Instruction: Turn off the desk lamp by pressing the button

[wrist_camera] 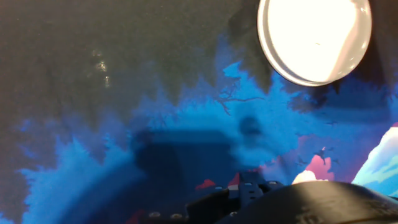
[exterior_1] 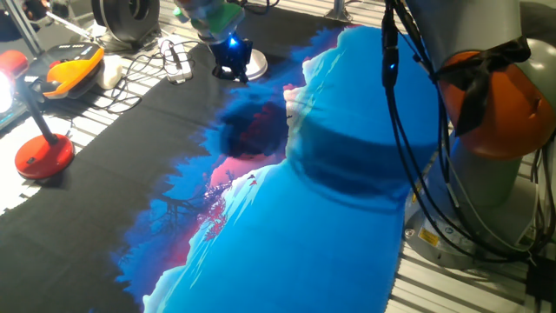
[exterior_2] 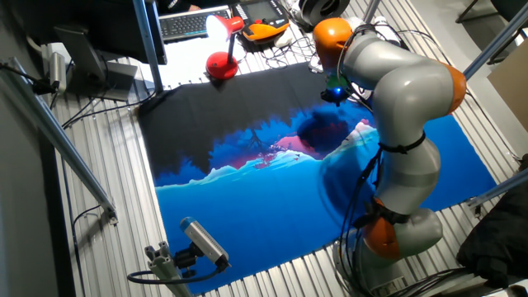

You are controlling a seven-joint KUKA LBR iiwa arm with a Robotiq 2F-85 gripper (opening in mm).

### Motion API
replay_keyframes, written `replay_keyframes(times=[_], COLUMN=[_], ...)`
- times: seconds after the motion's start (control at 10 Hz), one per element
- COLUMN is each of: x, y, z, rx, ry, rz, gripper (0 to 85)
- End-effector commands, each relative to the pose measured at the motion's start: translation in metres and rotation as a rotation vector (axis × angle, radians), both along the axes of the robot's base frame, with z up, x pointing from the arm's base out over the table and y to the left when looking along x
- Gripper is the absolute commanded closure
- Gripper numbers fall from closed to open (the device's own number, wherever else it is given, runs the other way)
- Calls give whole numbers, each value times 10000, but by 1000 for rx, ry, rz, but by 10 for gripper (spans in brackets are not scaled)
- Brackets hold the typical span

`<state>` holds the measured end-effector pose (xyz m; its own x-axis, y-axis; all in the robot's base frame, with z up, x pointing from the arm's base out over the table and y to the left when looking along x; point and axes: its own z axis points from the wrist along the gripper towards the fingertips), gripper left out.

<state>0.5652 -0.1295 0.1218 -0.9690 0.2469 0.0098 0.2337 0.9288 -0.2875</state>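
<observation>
A flat, round, glossy white disc fills the top right of the hand view. In one fixed view it (exterior_1: 257, 61) lies on the black part of the mat at the far edge, just right of and partly behind my gripper (exterior_1: 231, 68). The gripper hangs low over the mat beside the disc, with a blue light on the hand. In the other fixed view the gripper (exterior_2: 334, 92) is at the mat's far right and the disc is hidden behind the arm. No view shows the fingertips clearly. I cannot make out a button on the disc.
A red-based lamp with a black arm (exterior_1: 43, 155) stands at the mat's left corner, its head lit (exterior_2: 216, 27). Cables and a white power strip (exterior_1: 176, 61) lie behind the mat. An orange and black device (exterior_1: 74, 69) sits at the far left. The arm's body (exterior_1: 486, 104) stands at right.
</observation>
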Motion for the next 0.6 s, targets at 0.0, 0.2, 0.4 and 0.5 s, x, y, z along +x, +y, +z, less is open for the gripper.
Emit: replay_keyframes(times=[0.0,0.2,0.4,0.5], x=[0,0,0,0], y=[-3,-3,-3,-3], z=[-1,-1,-1,-1], rx=[7,41,78,113], ry=[-13,5,38,37], rz=[6,21,10,-12], gripper=[850,850,850,850])
